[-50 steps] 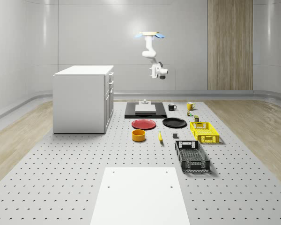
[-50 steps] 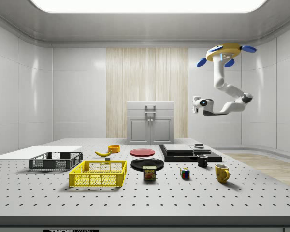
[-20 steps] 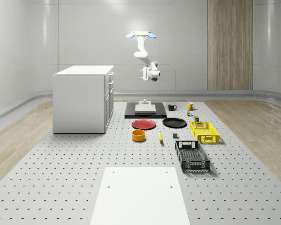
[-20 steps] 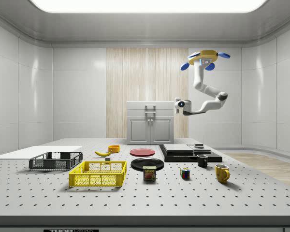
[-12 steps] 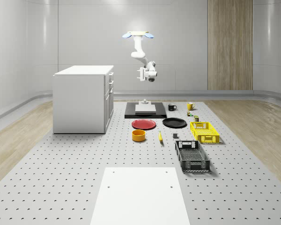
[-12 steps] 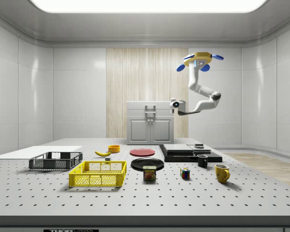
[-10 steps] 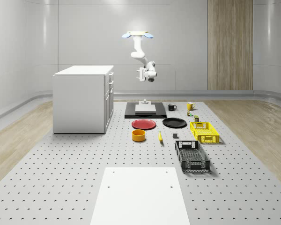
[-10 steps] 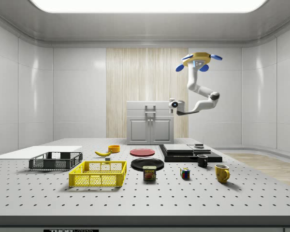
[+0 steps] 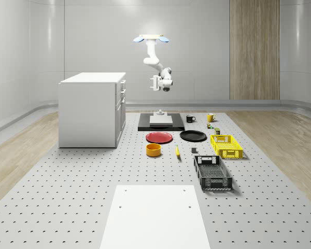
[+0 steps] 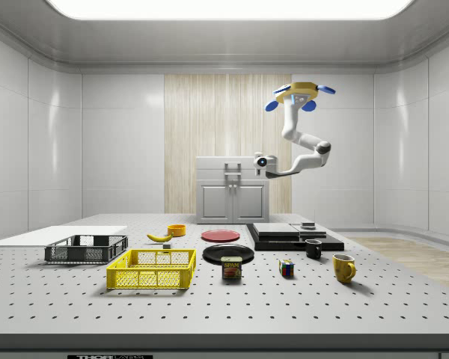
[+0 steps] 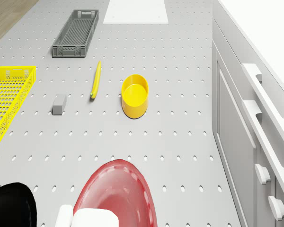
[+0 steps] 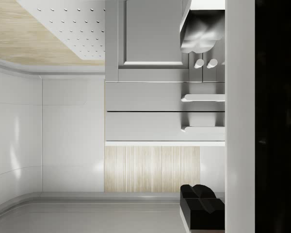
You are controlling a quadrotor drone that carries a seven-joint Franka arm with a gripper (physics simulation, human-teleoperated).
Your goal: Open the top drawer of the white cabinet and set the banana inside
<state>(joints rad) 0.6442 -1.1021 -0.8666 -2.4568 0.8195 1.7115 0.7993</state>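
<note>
Yellow banana point(image 9: 177, 151): lies flat on the grey perforated bench point(image 9: 93, 176), apart from the jaws. Slender and slightly curved; in the whole-scene view its long axis runs from near to far, roughly parallel to the cabinet front. It sits between the yellow round bowl point(image 9: 153, 150) and a small grey block point(image 11: 59, 103), just beside each and touching neither.

White cabinet point(image 9: 90, 110): stands on the bench at the whole-scene view's left. Both drawers on its front are shut, each with a horizontal bar handle; the top drawer point(image 12: 150, 125) is flush with the front.

Quadrotor drone point(image 10: 300, 93): hovers in the air in front of the cabinet, above the far part of the bench near the black slab point(image 9: 161, 122).

Arm and jaws point(image 10: 259, 161): the arm bends down and toward the cabinet; the jaws hang level with the drawer fronts, well apart from them. Whether the jaws are wide or narrow cannot be told.

Containers: yellow round bowl, nothing seen inside; yellow mesh basket point(image 9: 226, 146), interior bare; dark grey mesh crate point(image 9: 212, 172), interior bare.

Other items: red round plate point(image 9: 159, 137) and black round plate point(image 9: 193, 136) side by side; black mug point(image 9: 190, 119) and yellow mug point(image 9: 210, 117) further back.
</note>
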